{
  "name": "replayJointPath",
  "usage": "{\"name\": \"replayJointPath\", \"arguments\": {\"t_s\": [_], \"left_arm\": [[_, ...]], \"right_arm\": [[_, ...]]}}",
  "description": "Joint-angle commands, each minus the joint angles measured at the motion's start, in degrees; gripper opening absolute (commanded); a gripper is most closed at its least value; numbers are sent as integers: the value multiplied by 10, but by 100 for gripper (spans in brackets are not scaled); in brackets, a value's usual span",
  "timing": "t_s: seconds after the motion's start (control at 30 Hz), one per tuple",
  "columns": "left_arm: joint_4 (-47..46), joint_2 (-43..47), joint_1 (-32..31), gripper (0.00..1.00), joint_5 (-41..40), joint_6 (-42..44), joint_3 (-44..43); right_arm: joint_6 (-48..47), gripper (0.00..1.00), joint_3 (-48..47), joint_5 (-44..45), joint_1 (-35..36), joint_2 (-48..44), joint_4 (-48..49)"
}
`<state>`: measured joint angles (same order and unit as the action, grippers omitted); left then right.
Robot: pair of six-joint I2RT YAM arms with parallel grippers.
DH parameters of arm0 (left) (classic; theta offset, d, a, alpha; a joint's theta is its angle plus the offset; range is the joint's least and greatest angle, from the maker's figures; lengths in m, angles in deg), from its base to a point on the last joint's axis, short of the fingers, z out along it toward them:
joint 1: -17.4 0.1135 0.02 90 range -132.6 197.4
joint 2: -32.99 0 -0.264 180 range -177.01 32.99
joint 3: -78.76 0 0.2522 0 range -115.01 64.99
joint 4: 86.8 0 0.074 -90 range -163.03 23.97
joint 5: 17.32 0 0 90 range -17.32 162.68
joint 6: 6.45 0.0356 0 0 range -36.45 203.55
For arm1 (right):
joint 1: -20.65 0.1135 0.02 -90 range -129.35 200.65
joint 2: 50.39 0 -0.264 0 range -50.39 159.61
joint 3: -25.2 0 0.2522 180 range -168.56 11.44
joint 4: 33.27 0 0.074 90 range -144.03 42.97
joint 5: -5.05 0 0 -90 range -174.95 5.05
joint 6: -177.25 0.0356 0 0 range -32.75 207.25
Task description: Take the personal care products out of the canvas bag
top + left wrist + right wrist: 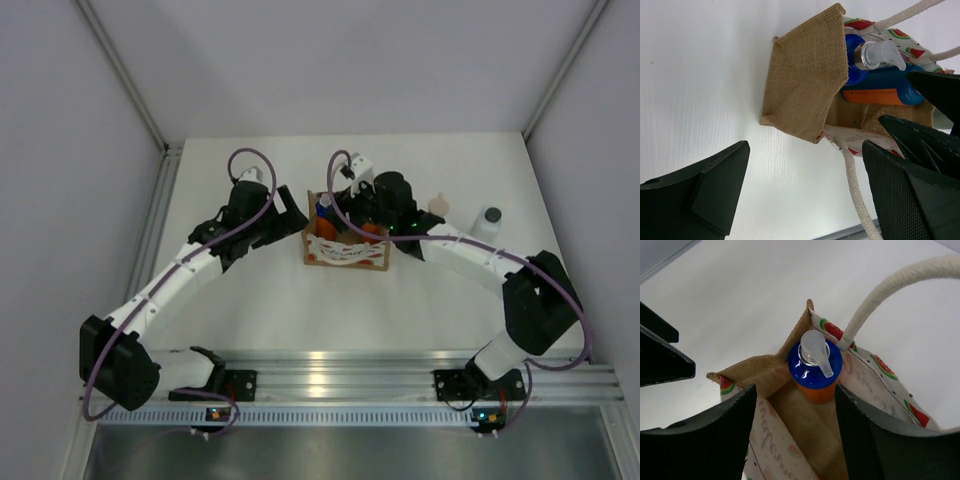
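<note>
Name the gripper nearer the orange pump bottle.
Right. The right gripper hangs open over the canvas bag, above the orange pump bottle; the left gripper sits open outside the bag's end.

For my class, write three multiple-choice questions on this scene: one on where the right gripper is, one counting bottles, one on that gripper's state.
1. Where is the right gripper? A over the bag's open top; B beside the left arm's base; C by the back wall.
2. How many bottles stand on the table outside the bag? A none; B two; C four.
3. The right gripper is: A open; B shut on a bottle; C shut on a handle.
Answers: 1 A, the bag's mouth lies under its fingers. 2 B, a beige-capped one and a white one stand right of the bag. 3 A, its fingers stand apart, the blue-capped bottle showing between them.
</note>
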<state>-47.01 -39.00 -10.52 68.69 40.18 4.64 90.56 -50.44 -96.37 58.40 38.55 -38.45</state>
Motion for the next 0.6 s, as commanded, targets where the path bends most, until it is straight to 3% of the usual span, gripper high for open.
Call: {"name": "replayJointPath", "arguments": {"t_s": [0.0, 0.23, 0.57], "left_arm": [[-23, 13, -2, 98, -10, 7, 10], [-23, 18, -3, 98, -10, 7, 23], [-22, 26, -2, 98, -11, 20, 24]], "right_arm": [[-49, 61, -53, -13, 14, 21, 61], [-125, 62, -124, -27, 2, 75, -21], [-157, 66, -167, -43, -8, 101, -102]]}}
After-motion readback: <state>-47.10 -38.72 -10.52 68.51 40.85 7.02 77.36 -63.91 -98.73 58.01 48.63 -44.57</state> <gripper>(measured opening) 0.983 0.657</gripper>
